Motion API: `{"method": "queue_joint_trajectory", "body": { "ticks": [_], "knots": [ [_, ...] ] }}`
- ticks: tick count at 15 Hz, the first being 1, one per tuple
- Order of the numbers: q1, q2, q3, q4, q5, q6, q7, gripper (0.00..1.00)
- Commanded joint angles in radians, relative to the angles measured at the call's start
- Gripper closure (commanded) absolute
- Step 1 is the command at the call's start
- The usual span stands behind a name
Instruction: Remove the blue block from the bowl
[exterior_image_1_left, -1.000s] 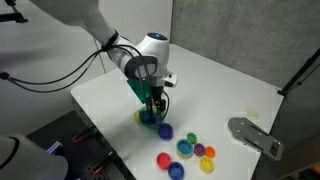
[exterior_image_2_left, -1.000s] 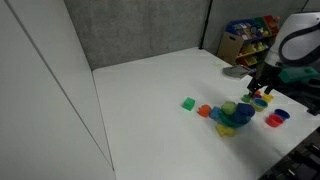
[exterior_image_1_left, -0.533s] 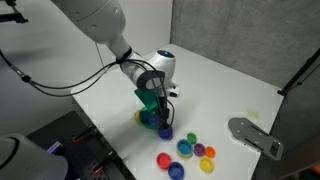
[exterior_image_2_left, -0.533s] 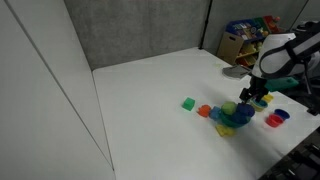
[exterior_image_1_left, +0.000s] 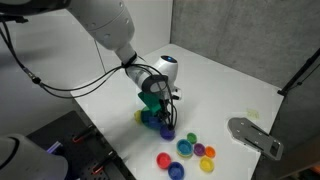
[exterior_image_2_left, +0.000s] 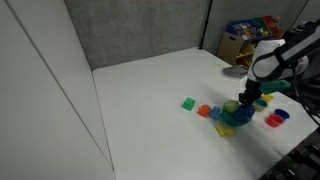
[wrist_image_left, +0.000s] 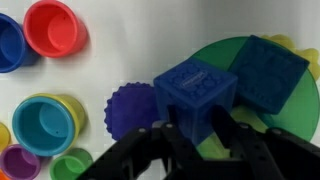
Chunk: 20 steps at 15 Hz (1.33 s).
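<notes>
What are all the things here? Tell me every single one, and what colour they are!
bowl: one, green with a yellow piece beside it, right side of the wrist view
blue block: one, blue, at the bowl's left edge
second blue block: one, blue, over the bowl
bumpy disc: one, purple, left of the bowl
cups: eight, blue, red, teal in a yellow one, purple, green, yellow, orange, left side of the wrist view
green block: one, green, alone on the table
orange piece: one, orange, beside the green block
flat grey thing: one, grey, near the table edge
table: one, white
gripper: one, black, fingers on either side of the blue block; grip unclear
</notes>
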Motion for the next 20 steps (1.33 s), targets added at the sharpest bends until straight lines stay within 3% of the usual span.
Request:
{"method": "queue_joint_trajectory", "body": {
  "ticks": [1,2,4,6,12,20],
  "knots": [
    [0.012,0.004,-0.016,0.029,-0.014,-0.038,-0.001,0.89],
    [0.016,-0.004,-0.020,0.028,-0.015,-0.044,0.007,0.96],
    [0.020,-0.020,-0.023,0.029,-0.013,-0.062,0.015,0.94],
    [0.021,-0.039,-0.024,0.033,-0.008,-0.086,0.019,1.00],
    [0.019,-0.122,-0.030,0.077,-0.003,-0.203,0.037,0.97],
    [0.081,-0.048,-0.126,0.257,-0.126,-0.133,0.322,0.97]
  ]
}}
